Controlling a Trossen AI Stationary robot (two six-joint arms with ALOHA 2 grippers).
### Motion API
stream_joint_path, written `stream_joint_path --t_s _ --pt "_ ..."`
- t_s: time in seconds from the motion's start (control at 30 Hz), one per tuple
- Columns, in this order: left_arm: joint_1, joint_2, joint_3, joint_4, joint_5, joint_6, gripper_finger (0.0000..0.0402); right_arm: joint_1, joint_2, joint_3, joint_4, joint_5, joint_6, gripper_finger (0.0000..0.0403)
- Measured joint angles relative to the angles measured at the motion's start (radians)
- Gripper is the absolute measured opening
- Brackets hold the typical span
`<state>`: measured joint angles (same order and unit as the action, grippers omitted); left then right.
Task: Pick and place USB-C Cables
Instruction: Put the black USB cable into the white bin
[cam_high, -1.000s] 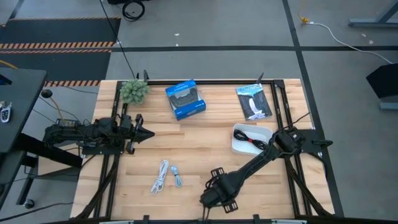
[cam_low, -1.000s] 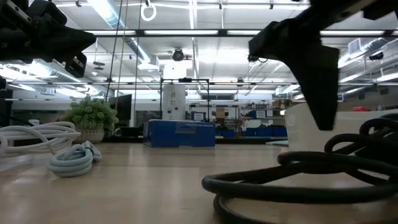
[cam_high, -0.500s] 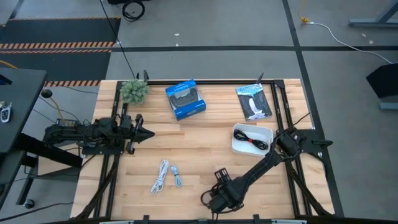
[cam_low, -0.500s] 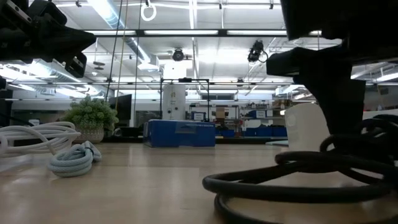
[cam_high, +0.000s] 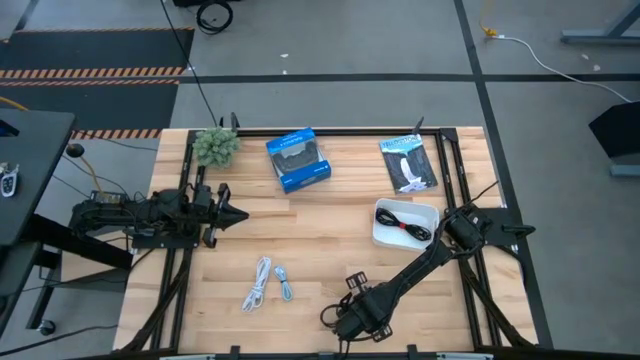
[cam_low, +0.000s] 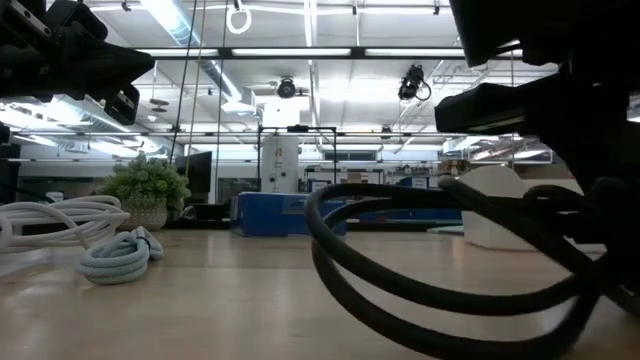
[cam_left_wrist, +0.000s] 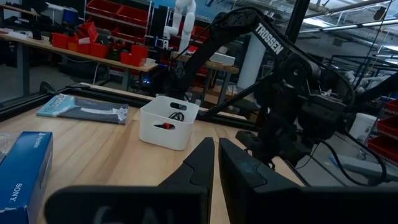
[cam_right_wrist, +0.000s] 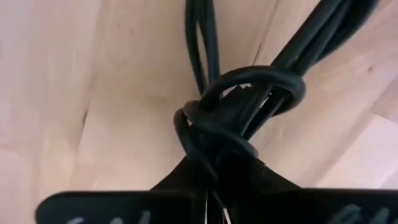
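Note:
My right gripper (cam_high: 350, 318) is down at the table's near edge, shut on a black USB-C cable (cam_right_wrist: 217, 124), whose loops (cam_low: 400, 270) fill the low view. A white cable (cam_high: 258, 282) and a pale blue-grey cable (cam_high: 285, 285) lie flat on the wood left of it. Another black cable (cam_high: 408, 226) lies inside the white bin (cam_high: 379, 228). My left gripper (cam_high: 240, 216) hovers shut at the table's left side, holding nothing. My right gripper pinches the black cable's wrapped middle (cam_right_wrist: 219, 144), where turns wind round the bundle, between its two fingers. The fingers come from above, pointing down. The loops (cam_low: 330, 230) stand up off the wood; whether the lower part rests on the table, I cannot tell.
A blue box (cam_high: 298, 158) and a small potted plant (cam_high: 215, 146) stand at the far edge, with a flat dark packet (cam_high: 408, 163) at the far right. Bare wood lies between the loose cables and the bin.
My right gripper has sunk a little, moved slightly to the right and shut on the black cable. The coil, flat on the wood before, now has its loops raised and tipped up.

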<state>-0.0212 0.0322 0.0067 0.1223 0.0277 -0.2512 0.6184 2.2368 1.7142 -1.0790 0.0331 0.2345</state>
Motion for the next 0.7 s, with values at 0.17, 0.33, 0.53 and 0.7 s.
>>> stream_joint_path --t_s 0.17,0.33,0.53,0.7 --pt "0.000 0.000 0.000 0.000 0.000 0.000 0.0030 -0.029 -0.037 0.000 -0.018 -0.023 -0.007 0.0038" --pt "0.000 0.000 0.000 0.000 0.000 0.000 0.0030 -0.055 -0.137 0.000 -0.034 0.005 0.003 0.0038" --pt "0.000 0.000 0.000 0.000 0.000 0.000 0.0030 -0.086 -0.288 0.000 -0.081 0.043 0.053 0.0038" --pt "0.000 0.000 0.000 0.000 0.000 0.000 0.0029 -0.109 -0.407 0.000 -0.136 0.090 0.099 0.0038"
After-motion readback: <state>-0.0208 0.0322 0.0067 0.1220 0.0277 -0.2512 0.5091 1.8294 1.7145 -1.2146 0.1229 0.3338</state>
